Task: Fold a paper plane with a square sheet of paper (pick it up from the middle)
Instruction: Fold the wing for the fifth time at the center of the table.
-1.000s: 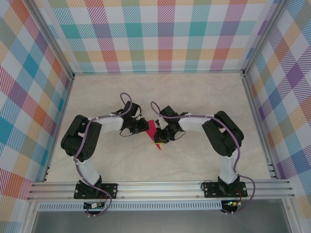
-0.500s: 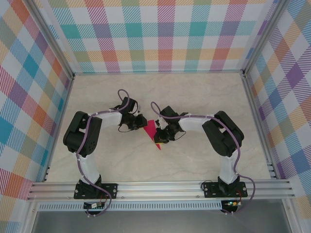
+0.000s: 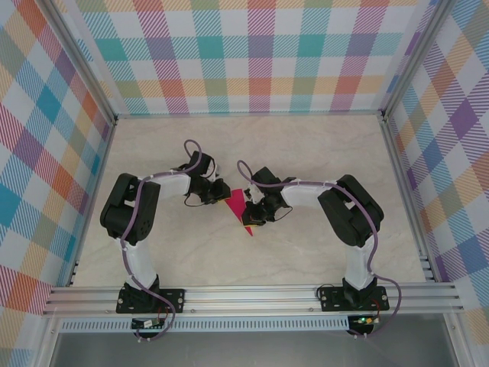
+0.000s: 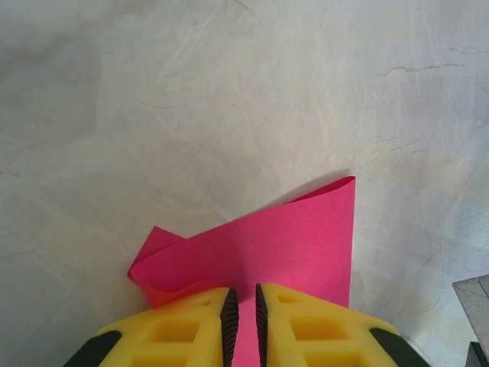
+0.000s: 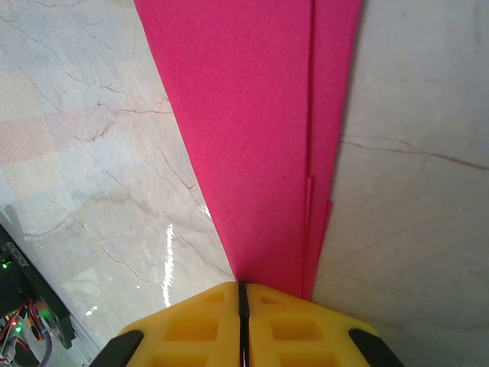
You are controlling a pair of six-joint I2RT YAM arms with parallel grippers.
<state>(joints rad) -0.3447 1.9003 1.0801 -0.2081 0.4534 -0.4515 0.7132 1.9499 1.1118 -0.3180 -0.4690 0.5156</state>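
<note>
Centre of the overhead frame: I have the magenta-pink folded paper sheet point(image 3: 240, 208) lying between both arms on the pale marbled tabletop point(image 3: 321, 153). The left gripper point(image 3: 222, 197) is on its upper-left edge and the right gripper point(image 3: 250, 217) on its lower-right edge, each equally close. The paper's long axis runs from just above centre down to a sharp tip just below centre, tilted slightly rightward. In the left wrist view, the left gripper point(image 4: 243, 298) sits at the bottom of the frame, its yellow jaws drawn to a thin slit with the paper point(image 4: 286, 241) lying beneath them. The sheet fans up and to the right, with a loose curl at lower left. In the right wrist view, the right gripper point(image 5: 241, 289) is fully closed on the narrow end. The layered strip point(image 5: 256, 130) stretches straight away from it toward the top of the frame. My judgement: the next crease must follow that lengthwise line.
</note>
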